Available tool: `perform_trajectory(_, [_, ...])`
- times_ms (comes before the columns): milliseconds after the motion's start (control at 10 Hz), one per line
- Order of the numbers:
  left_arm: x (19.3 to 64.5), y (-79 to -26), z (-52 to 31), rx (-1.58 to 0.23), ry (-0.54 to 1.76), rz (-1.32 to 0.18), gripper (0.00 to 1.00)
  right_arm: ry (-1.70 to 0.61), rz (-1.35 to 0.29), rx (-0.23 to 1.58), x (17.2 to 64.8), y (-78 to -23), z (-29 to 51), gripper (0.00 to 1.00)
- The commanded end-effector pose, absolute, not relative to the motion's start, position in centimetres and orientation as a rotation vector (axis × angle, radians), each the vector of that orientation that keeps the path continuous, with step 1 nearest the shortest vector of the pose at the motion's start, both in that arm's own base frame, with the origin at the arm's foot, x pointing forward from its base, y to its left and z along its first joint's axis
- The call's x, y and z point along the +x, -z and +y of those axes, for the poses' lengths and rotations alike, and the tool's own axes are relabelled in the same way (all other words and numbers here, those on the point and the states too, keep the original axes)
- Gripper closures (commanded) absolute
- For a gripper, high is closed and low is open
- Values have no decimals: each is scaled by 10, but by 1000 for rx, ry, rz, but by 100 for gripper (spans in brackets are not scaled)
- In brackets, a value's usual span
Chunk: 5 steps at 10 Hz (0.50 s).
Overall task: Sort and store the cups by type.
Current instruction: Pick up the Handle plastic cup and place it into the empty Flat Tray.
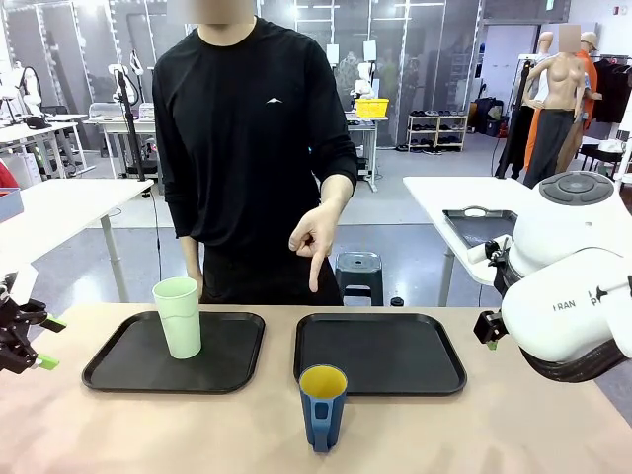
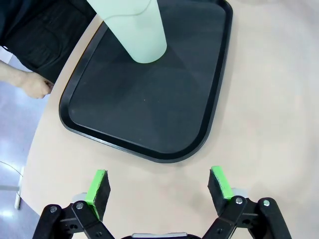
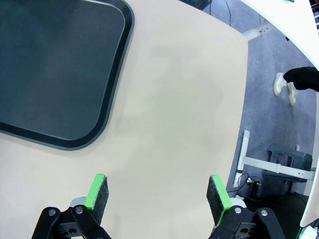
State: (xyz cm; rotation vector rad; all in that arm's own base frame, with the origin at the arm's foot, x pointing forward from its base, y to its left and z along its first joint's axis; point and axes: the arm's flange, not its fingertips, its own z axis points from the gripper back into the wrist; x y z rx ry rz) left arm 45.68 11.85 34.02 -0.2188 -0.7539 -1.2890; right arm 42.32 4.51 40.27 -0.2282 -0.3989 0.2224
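One cup trayed, one out on the bare surface (image 1: 553,434).
Left tray (image 1: 232,346) at centre left holding the mint tumbler (image 1: 179,316) upright; right tray (image 1: 385,351) bare, a person's hand (image 1: 314,237) pointing down above it. Blue mug (image 1: 323,405) at lower centre, just in front of the right tray. Left end effector (image 2: 159,181) and right end effector (image 3: 157,186) both spread, gripping nothing. Probable hazards: tipping the mug with an off-centre pinch, or brushing that hand on approach.

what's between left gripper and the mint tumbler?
Left wrist view: from the left gripper, bare table, then the rim and bare floor of the black tray the mint tumbler stands on. Nothing else.
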Motion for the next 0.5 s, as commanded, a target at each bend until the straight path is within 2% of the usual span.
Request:
perform_trajectory(0, [457,-342,118,-230,1290,-778,0,-225,-399,-229,423,-402,45,0])
perform_trajectory(400, [457,-342,118,-230,1290,-778,0,-225,-399,-229,423,-402,45,0])
